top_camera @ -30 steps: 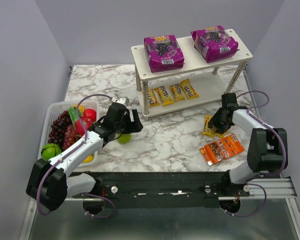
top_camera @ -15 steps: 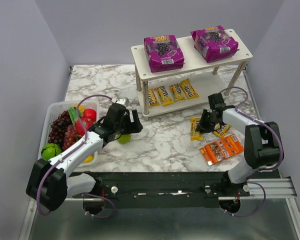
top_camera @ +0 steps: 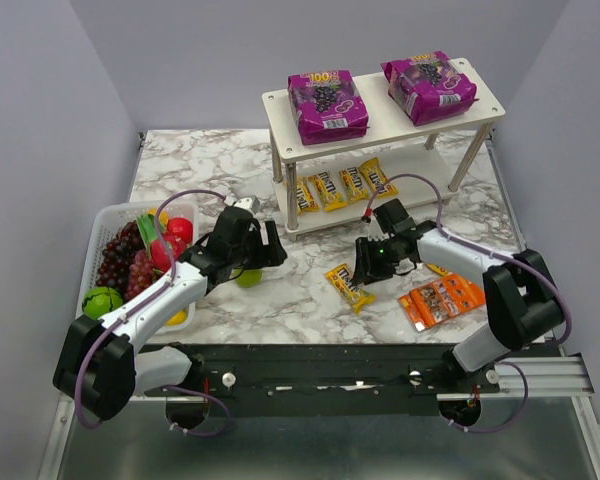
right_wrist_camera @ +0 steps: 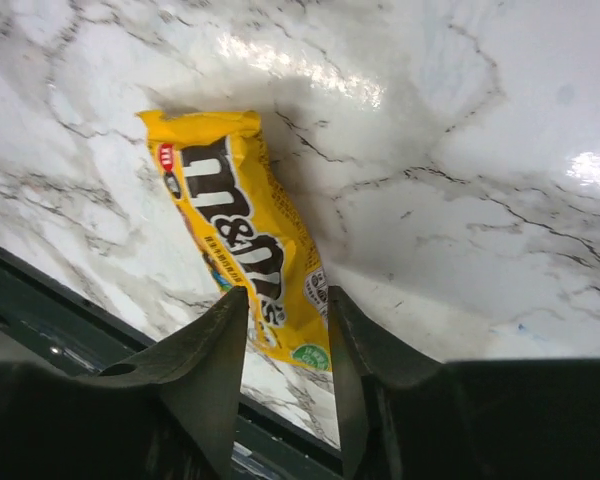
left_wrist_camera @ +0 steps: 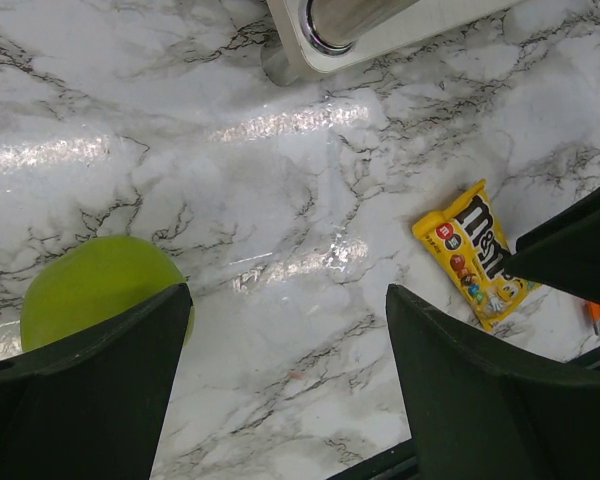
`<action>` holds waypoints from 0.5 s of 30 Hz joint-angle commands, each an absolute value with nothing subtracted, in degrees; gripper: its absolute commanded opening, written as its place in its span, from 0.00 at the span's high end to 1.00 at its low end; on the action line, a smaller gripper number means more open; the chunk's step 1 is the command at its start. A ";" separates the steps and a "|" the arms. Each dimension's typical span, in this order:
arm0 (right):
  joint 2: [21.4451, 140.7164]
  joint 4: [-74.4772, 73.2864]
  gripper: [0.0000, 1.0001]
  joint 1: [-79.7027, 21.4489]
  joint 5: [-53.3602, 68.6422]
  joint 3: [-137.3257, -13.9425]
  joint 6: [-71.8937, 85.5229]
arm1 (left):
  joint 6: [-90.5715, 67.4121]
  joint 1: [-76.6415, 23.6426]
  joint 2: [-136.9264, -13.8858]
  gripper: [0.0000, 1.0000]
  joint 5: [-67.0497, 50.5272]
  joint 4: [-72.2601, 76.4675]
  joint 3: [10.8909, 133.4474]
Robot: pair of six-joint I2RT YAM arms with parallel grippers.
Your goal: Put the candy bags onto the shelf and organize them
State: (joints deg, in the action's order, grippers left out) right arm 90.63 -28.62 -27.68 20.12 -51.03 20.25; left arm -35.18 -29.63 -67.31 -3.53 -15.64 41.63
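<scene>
In the top external view, a small yellow packet with brown lettering lay on the white-and-grey marbled counter, just in front of the white wood-grain two-tier shelf, whose lower tier already carried four like packets in a row. Its long axis ran slantwise to the shelf's front edge. The right gripper hung over the side of it toward the shelf's right legs and was plainly the nearer arm. The left gripper hovered off the shelf's left front leg, well apart from the packet. This view showed the left jaws wide open, but not how the right pair stood. The left wrist view showed its own jaws wide apart and empty, with a round green fruit beside one finger and the foot of a shelf leg ahead. The packet lay off to one side there, with the dark right gripper against its lower end. The right wrist view gave what the others could not: the packet stretched straight away from the jaws, its near end lying in the gap between them. Those jaws stood partly apart, and whether they pinched the wrapper or merely straddled it I could not tell. The coming move, I judged, was to let that end go and draw the right gripper away, leaving the packet on the counter.
</scene>
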 commanded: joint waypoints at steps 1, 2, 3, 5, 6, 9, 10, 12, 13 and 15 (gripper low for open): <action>85.00 -27.60 0.48 -27.42 17.50 -51.33 20.30 | -35.16 -29.27 -67.76 0.11 -5.36 -14.24 41.66; 83.69 -27.60 0.47 -27.42 16.79 -51.24 21.52 | -35.24 -29.27 -67.76 0.11 -5.54 -14.06 41.66; 83.15 -27.86 0.46 -27.33 15.92 -51.07 22.14 | -35.24 -29.27 -67.76 0.11 -5.71 -13.98 41.66; 81.49 -28.65 0.44 -27.33 13.11 -50.45 25.29 | -35.16 -29.27 -67.41 0.09 -6.32 -13.10 41.14; 80.87 -29.78 0.43 -27.33 12.05 -49.93 26.79 | -35.16 -29.27 -66.89 0.09 -6.59 -12.40 40.78; 78.24 -31.37 0.43 -27.42 10.81 -47.47 32.85 | -35.16 -29.27 -66.53 0.09 -8.17 -10.72 40.43; 77.53 -31.29 0.43 -27.33 11.42 -45.46 34.52 | -34.98 -29.27 -66.62 0.08 -8.35 -10.72 40.78; 74.55 -29.20 0.43 -27.33 13.17 -43.08 38.75 | -34.72 -29.36 -67.41 0.08 -9.23 -10.63 41.04; 73.75 -28.57 0.43 -27.33 15.71 -41.76 39.80 | -34.63 -29.36 -67.59 0.08 -9.40 -10.55 41.31; 72.95 -27.69 0.47 -27.42 17.74 -39.29 42.62 | -34.72 -29.44 -68.46 0.09 -10.71 -10.28 41.40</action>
